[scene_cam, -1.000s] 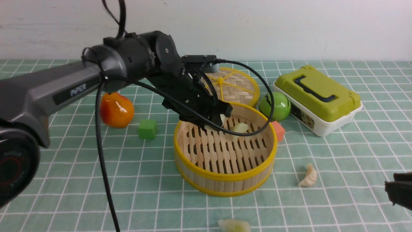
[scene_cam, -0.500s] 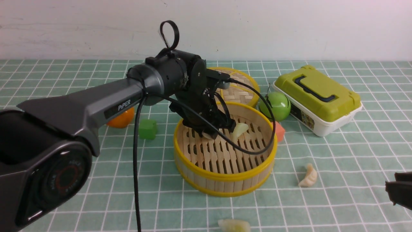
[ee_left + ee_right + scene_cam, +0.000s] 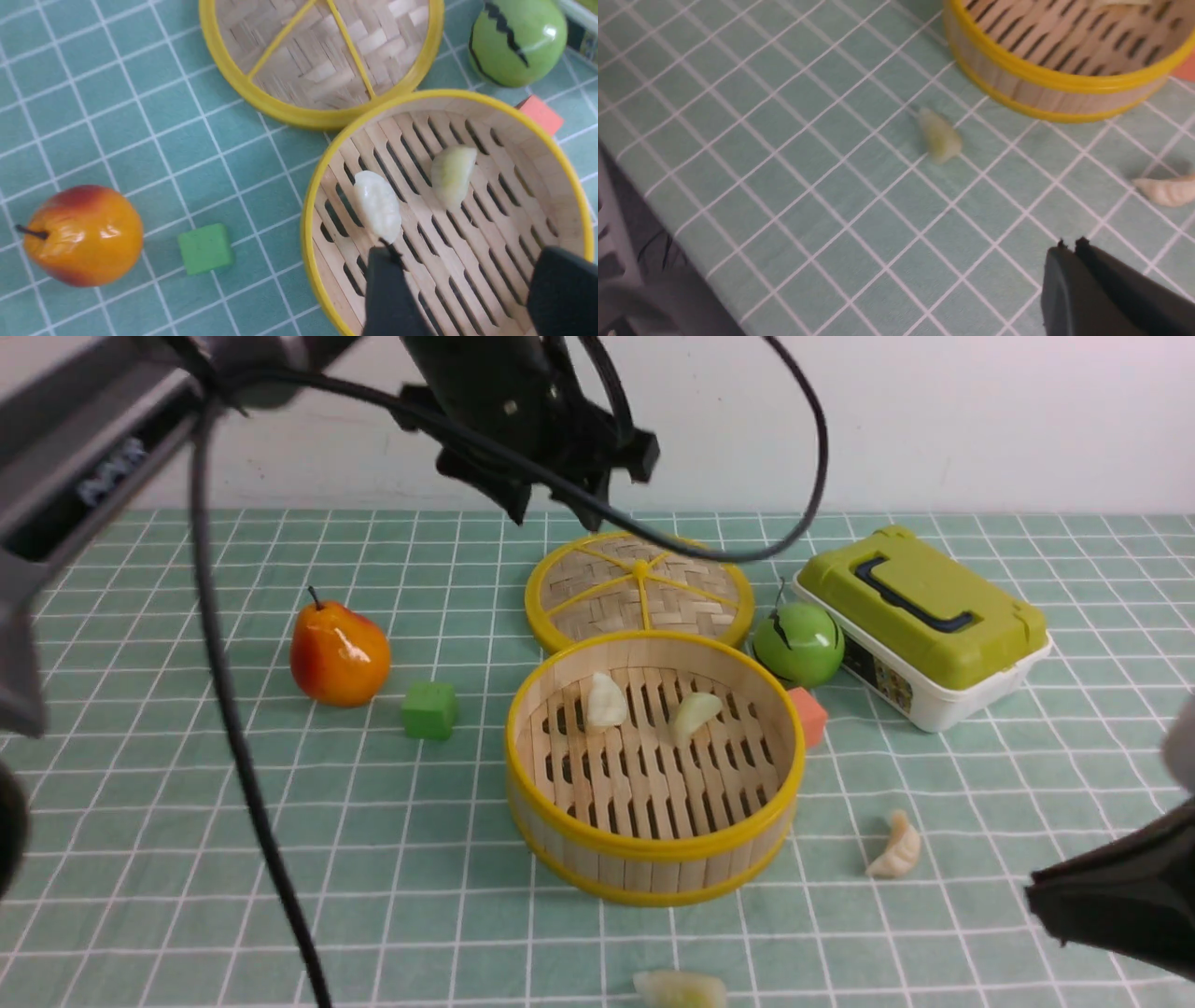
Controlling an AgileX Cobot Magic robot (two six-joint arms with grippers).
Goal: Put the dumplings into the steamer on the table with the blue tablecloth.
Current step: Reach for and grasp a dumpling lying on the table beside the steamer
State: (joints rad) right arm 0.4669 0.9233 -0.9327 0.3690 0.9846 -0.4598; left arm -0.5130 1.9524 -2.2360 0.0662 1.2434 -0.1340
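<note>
The bamboo steamer (image 3: 644, 873) stands mid-table on the blue tablecloth (image 3: 187, 803). Two dumplings lie on its slats, a white one (image 3: 606, 701) and a greenish one (image 3: 696, 713). Another dumpling (image 3: 896, 846) rests on the cloth to the steamer's right, and a greenish one (image 3: 679, 989) lies at the front edge. My left gripper (image 3: 583, 490) hangs high above the steamer's far side, open and empty; its fingers (image 3: 387, 289) frame bare slats. High at the front right, my right gripper (image 3: 1069, 245) is shut on nothing, short of both loose dumplings.
The flat woven lid (image 3: 639, 583) lies behind the steamer. A pear (image 3: 338, 655) and a green cube (image 3: 429, 709) sit to its left. A green ball (image 3: 798, 644), an orange cube (image 3: 808, 714) and a green-lidded box (image 3: 920, 616) sit to its right.
My left gripper has risen out of the steamer, leaving the white dumpling on the slats, and its jaws have spread. My right gripper has come further in from the front right.
</note>
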